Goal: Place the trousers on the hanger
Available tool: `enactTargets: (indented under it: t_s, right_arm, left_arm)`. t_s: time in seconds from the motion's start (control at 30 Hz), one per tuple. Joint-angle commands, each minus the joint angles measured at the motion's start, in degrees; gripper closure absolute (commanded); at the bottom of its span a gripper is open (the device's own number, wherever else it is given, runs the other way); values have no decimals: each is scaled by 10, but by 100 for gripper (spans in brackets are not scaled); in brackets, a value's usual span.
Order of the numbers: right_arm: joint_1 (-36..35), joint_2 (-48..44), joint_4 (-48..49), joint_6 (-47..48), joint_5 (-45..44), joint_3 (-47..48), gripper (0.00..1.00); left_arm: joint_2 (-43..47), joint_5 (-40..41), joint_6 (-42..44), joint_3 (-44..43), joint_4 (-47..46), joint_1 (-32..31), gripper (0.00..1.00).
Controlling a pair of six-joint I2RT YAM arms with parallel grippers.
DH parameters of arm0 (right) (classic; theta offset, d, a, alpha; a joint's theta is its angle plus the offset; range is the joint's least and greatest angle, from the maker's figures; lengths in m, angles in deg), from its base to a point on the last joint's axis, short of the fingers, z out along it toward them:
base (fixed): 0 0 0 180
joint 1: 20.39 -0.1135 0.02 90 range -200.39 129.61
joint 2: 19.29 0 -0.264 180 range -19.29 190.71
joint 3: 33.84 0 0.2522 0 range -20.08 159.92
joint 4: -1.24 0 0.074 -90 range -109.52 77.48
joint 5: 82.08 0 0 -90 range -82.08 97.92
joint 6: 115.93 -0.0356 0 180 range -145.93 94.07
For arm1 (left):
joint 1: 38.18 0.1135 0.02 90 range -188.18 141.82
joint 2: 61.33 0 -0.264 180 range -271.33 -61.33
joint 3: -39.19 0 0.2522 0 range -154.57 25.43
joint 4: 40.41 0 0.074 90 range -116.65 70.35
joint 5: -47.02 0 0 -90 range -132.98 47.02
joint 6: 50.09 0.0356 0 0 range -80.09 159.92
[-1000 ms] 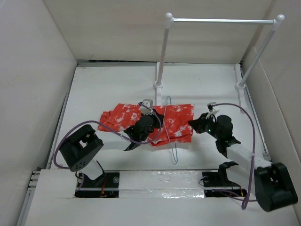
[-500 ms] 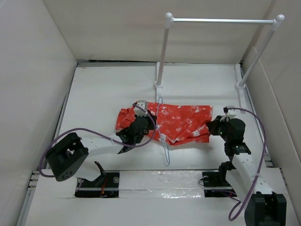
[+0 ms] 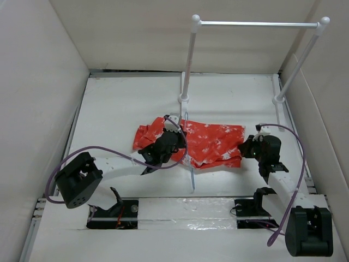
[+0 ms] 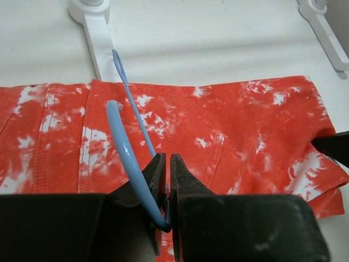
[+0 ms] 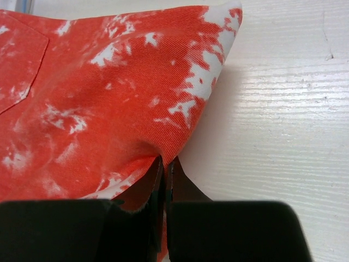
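Left tool [image 4: 168,159]: clenched on wire of hanger [image 4: 124,143], which lies across trousers [image 3: 212,143]. Right tool [image 5: 163,162]: clenched on trousers' right edge. Trousers spread flat on bench [image 3: 120,103]. Hanger tip just beside foot of rack [image 3: 256,23] behind.

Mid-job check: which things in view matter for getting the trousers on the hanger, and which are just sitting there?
In the job:
trousers, pinched at one edge by the right gripper
hanger, clamped in the left gripper

Just standing by:
white rack at the far side, untouched
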Motion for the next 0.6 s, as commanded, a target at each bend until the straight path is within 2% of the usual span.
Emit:
enactTargets:
  t_s: [0.0, 0.2, 0.37, 0.43, 0.47, 0.57]
  right_arm:
    - [3, 11, 33, 8, 7, 28, 100]
    - [3, 5, 35, 5, 1, 26, 100]
    - [3, 7, 32, 7, 1, 34, 100]
    - [3, -2, 15, 17, 12, 51, 85]
    - [3, -18, 6, 23, 15, 60, 62]
    - [-39, -55, -55, 43, 6, 113, 24]
  left_arm:
    - [20, 0, 38, -42, -12, -1, 100]
    - [26, -14, 54, -47, -22, -1, 100]
    - [34, -77, 75, -60, -19, -1, 100]
    - [42, -91, 66, -71, -6, -1, 100]
    - [51, -97, 52, -77, 15, -1, 100]
    - [78, -102, 23, -114, 80, -1, 100]
